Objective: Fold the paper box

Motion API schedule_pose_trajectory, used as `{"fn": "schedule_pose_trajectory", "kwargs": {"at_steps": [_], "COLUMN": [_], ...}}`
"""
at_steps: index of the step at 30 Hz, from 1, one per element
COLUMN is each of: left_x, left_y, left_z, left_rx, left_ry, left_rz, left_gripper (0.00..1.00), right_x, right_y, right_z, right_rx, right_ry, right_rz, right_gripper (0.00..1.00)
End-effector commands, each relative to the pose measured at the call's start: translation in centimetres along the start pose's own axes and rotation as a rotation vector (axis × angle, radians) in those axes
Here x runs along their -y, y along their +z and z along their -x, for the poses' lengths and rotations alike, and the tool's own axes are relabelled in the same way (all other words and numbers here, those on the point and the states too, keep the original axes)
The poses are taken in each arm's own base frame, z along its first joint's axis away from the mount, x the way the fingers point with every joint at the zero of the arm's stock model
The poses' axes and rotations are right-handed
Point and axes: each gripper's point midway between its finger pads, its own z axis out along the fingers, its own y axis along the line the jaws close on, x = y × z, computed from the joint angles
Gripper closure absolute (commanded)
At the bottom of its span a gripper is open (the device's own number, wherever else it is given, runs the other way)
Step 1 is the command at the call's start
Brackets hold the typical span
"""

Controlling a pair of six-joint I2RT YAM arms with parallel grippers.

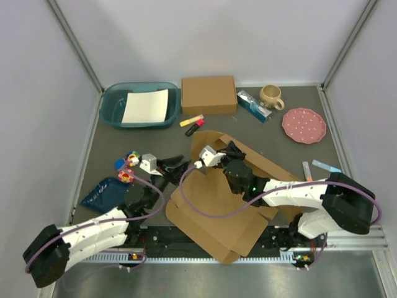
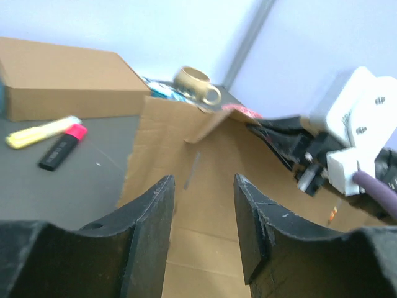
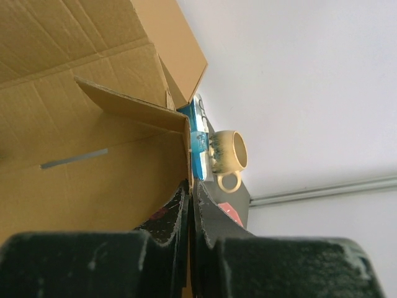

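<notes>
The paper box (image 1: 214,208) lies as a large brown die-cut sheet at the near middle of the table, its far wall (image 1: 208,141) folded up. My right gripper (image 1: 231,151) is shut on the edge of that raised wall; in the right wrist view the cardboard edge (image 3: 190,155) runs into the pinched jaws (image 3: 191,186). My left gripper (image 1: 183,166) stands open just off the sheet's left side. Its fingers (image 2: 152,223) point at the upright panel (image 2: 180,143) with nothing between them. The right gripper (image 2: 291,146) shows at the right of the left wrist view.
A closed brown box (image 1: 208,94), a teal basin (image 1: 111,102) with white paper, a blue packet (image 1: 254,105), a mug (image 1: 270,96) and a pink plate (image 1: 304,125) line the back. Highlighters (image 1: 192,123) lie behind the sheet. A blue pouch (image 1: 105,194) and small toy (image 1: 127,169) sit left.
</notes>
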Motion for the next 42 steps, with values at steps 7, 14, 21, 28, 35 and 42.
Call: {"fn": "schedule_pose_trajectory", "kwargs": {"at_steps": [7,14,21,28,35,42], "left_x": [-6.5,-6.8,-5.9,-4.9,-4.3,-4.3], "left_y": [-0.2,2.9,5.1,7.2,7.9,7.8], "left_z": [1.1,0.0,0.7,1.6,0.0,0.1], "left_rx": [0.010,-0.024,-0.006,0.000,-0.057,-0.035], "left_ry": [0.050,0.019,0.016,0.052,0.058,0.022], "left_rz": [0.376,0.312,0.201,0.099,0.033,0.041], "left_gripper": [0.41,0.38,0.36,0.35,0.37,0.38], "right_x": [0.0,0.0,0.1,-0.1,1.2,3.4], "right_y": [-0.4,-0.7,-0.8,-0.9,-1.1,-0.9], "right_z": [-0.2,-0.2,-0.1,0.2,1.7,4.1], "right_rx": [0.003,0.015,0.018,0.028,0.053,0.104], "right_ry": [0.005,-0.033,-0.026,-0.074,-0.150,-0.221], "right_rz": [-0.004,-0.007,0.000,0.000,-0.049,-0.102], "right_gripper": [1.00,1.00,1.00,1.00,1.00,1.00]}}
